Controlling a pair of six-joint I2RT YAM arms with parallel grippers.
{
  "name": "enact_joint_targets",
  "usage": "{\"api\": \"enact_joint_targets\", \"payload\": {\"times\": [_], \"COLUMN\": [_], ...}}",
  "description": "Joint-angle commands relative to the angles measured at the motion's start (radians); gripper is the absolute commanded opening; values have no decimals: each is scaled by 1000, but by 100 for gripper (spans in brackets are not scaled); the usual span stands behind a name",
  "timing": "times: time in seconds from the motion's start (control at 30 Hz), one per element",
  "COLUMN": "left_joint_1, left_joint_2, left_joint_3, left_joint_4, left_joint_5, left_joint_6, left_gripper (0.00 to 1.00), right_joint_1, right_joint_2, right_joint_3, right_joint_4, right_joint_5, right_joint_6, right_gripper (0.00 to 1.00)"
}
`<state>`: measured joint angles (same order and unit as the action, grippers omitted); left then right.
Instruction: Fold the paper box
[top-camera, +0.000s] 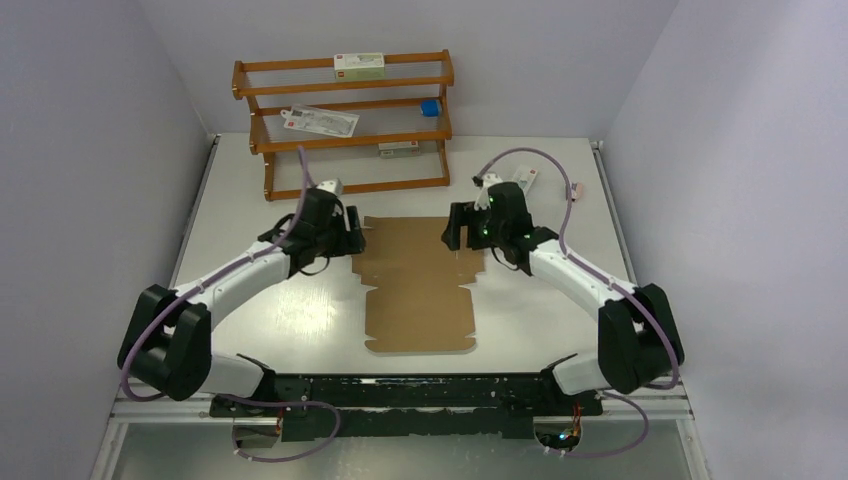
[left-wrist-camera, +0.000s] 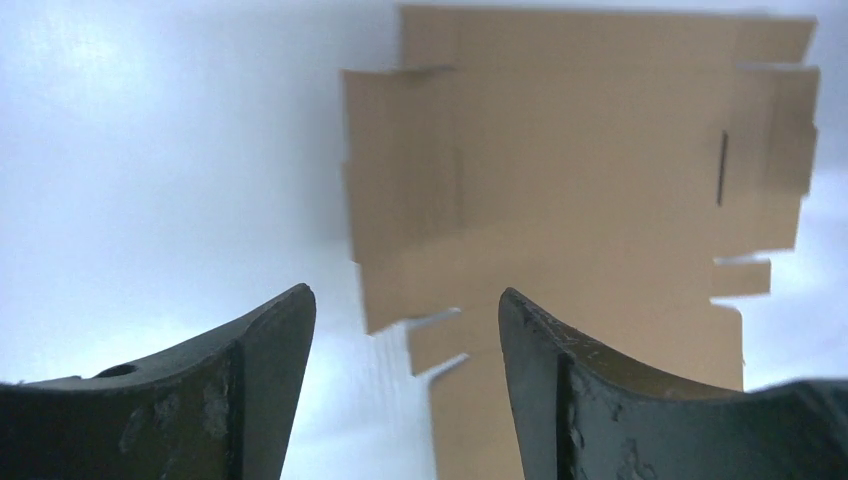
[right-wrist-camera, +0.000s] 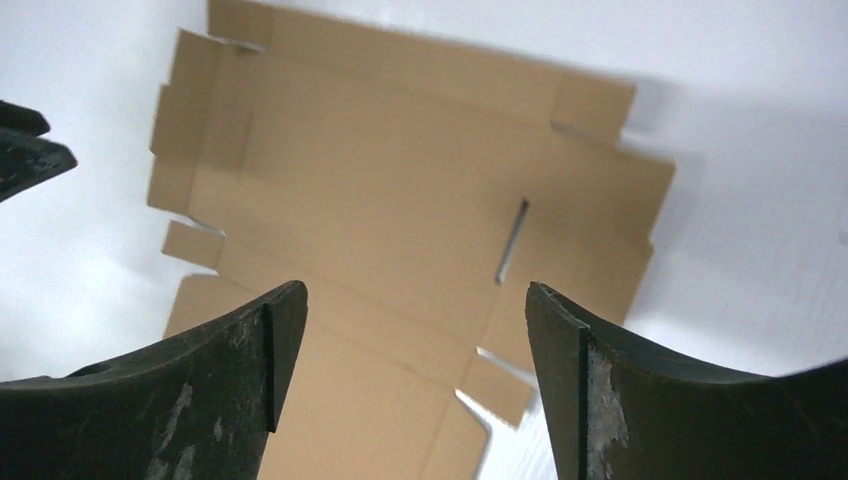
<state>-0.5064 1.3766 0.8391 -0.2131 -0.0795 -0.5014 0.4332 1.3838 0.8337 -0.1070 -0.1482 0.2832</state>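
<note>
The paper box (top-camera: 418, 285) is lying flat and unfolded mid-table (top-camera: 230, 230), its long axis running from near edge to far edge, while the left gripper (top-camera: 352, 232) and right gripper (top-camera: 456, 228) are hovering at its far corners, equally near, jaws spread and empty.

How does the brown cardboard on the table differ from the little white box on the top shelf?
The paper box is plain brown; the white carton carries printing. The paper box lies flat and unfolded on the table; the white carton sits formed on the top shelf of the wooden rack. The paper box looks much larger than the white carton. Both are roughly rectangular.
</note>
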Motion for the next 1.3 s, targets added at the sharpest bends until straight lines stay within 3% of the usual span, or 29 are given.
{"api": "enact_joint_targets", "payload": {"times": [0.0,0.23,0.3,0.53,0.67,0.93,1.27], "left_joint_1": [118,230,239,241,243,243,243], "left_joint_2": [30,156,199,281,311,322,331], "left_joint_3": [20,19,36,100,124,130,123], "left_joint_4": [33,135,143,112,95,80,95], "left_joint_5": [137,327,385,382,374,362,379], "left_joint_6": [25,-19,-17,5,22,41,37], "left_gripper": [73,69,67,62,57,52,50], "right_joint_1": [4,3,3,-32,-64,-71,-70], "right_joint_2": [96,380,449,658,766,809,925], "right_joint_3": [122,437,516,748,864,874,985], "right_joint_4": [28,-52,-88,-195,-314,-352,-497], "right_joint_5": [-121,-315,-307,-383,-501,-651,-662], "right_joint_6": [-74,-179,-238,-450,-608,-818,-943], "right_gripper": [87,88,88,89,87,84,76]}}
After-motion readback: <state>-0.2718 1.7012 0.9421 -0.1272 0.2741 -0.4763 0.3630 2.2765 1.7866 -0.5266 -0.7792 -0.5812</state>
